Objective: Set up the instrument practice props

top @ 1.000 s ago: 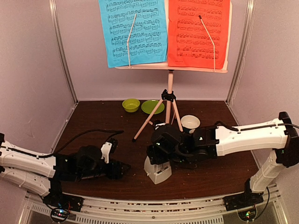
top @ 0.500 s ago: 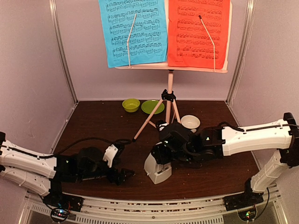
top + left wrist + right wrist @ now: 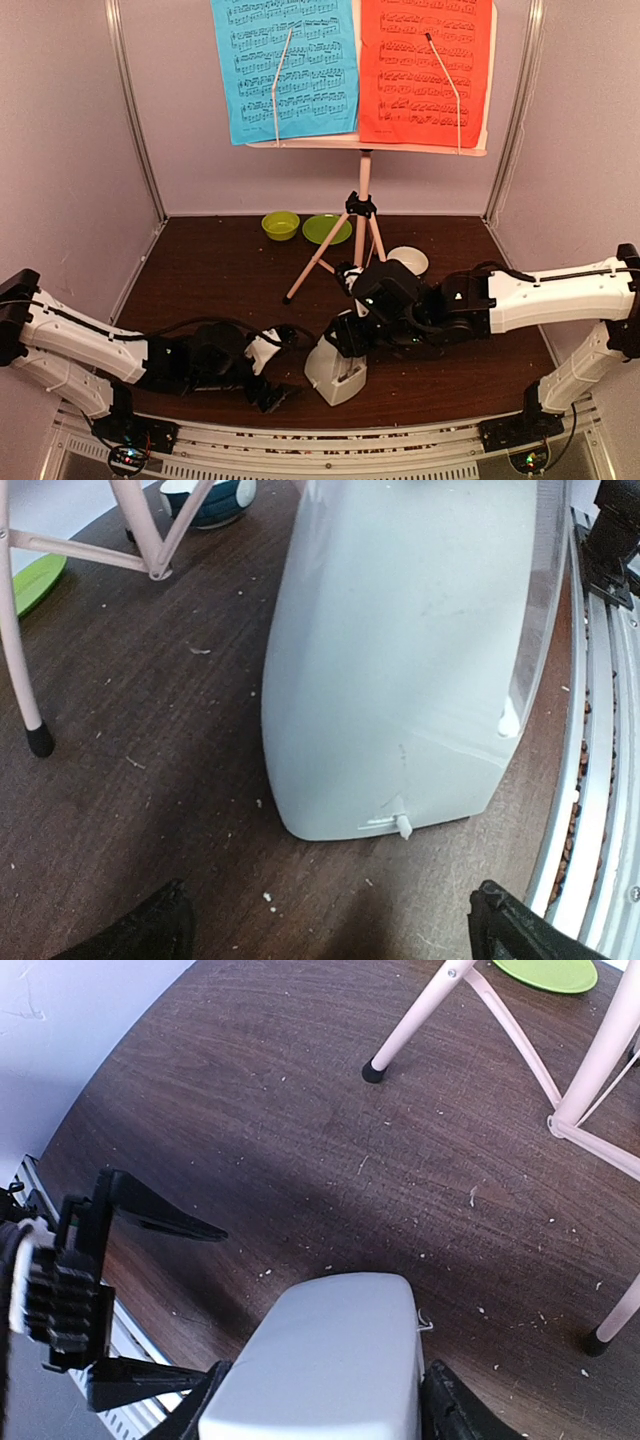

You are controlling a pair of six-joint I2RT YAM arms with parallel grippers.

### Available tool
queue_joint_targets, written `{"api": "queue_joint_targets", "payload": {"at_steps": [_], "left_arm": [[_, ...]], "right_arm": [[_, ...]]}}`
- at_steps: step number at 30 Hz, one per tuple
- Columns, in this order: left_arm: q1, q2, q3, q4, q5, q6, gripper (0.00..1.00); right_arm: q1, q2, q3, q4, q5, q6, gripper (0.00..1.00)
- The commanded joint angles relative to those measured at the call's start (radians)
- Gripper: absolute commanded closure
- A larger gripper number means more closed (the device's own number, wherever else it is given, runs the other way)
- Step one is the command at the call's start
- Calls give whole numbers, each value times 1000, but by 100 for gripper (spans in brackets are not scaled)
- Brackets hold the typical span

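One white metronome point(image 3: 336, 368), front-centre on the worktop point(image 3: 220, 270); rigid smooth shell, probably light, slippery where it tapers, best taken across its flat flanks. Fingers of the right gripper point(image 3: 320, 1408) clamp its upper part; those of the left gripper point(image 3: 330, 932) stand wide apart, facing its base.

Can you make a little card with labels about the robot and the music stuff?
Right claw: shut around the white metronome
Left claw: open, facing the metronome, not touching it
Music stand: standing, blue page left, red page right
Other things: green bowl, green plate, white bowl
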Motion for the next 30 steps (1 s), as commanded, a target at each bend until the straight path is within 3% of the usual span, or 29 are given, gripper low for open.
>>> {"api": "queue_joint_targets", "payload": {"at_steps": [1,17,30], "left_arm": [[-11,75,49,101,49,72,2],[-15,261,98,183,75,103,4],[-15,309,121,194,72,95,14]], "right_arm": [[-10,-46,-11,88,-33,-10,75],[-22,-54,-36,117,-74,-9,81],[-28,-54,-35,119,-89,-21,82]]}}
